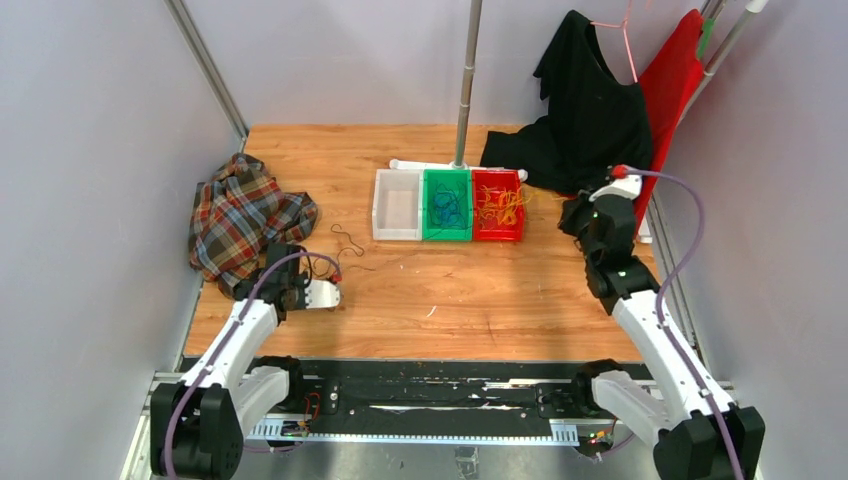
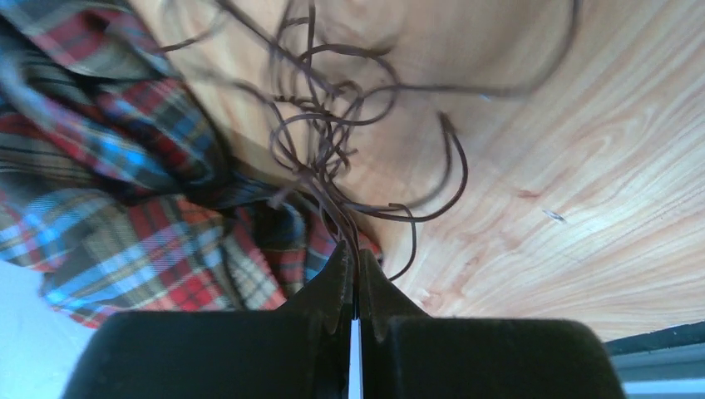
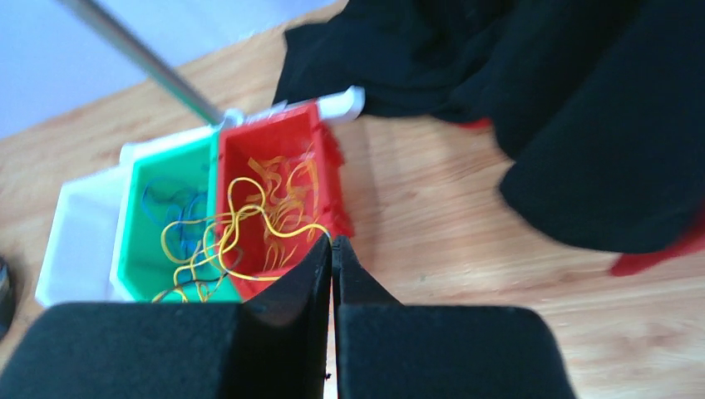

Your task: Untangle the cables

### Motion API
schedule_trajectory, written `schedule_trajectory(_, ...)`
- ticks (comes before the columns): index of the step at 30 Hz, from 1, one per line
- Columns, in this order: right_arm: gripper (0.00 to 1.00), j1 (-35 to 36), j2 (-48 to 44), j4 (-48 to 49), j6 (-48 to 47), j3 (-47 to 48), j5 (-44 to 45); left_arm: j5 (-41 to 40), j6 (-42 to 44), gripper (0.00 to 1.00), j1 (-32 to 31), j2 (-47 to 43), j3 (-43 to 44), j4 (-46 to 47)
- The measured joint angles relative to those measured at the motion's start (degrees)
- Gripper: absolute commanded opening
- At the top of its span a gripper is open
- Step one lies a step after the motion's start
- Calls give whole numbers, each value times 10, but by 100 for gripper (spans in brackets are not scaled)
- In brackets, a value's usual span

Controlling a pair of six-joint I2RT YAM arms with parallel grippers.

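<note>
The left end effector (image 2: 353, 259) is found clamped on dark brown cables (image 2: 320, 158). The right end effector (image 3: 331, 246) is clamped on a yellow cable (image 3: 220, 226).

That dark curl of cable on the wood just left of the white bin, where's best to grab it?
Pinch the cable mid-curl, straight down from above. It is thin and seems to lie flat on the table, clear of the white bin, so a sideways approach would likely just push it.
</note>
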Motion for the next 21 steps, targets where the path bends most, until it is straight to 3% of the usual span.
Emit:
schedule_trajectory(5, 1, -79, -17, -45, 0, 68, 24, -52, 59, 1, 31, 2, -69, 38)
schedule_trajectory(9, 1, -138, -24, -51, 2, 90, 24, -85, 69, 1, 36, 29, -73, 57)
schedule_trajectory(17, 1, -155, -21, -63, 9, 94, -37, -93, 56, 1, 36, 60, -42, 59)
schedule_trajectory(19, 1, -160, -23, -67, 12, 103, -51, -90, 59, 16, 36, 50, -41, 59)
schedule_trajectory(21, 1, -168, -23, -66, 18, 124, -82, -83, 63, 54, 36, 38, -43, 57)
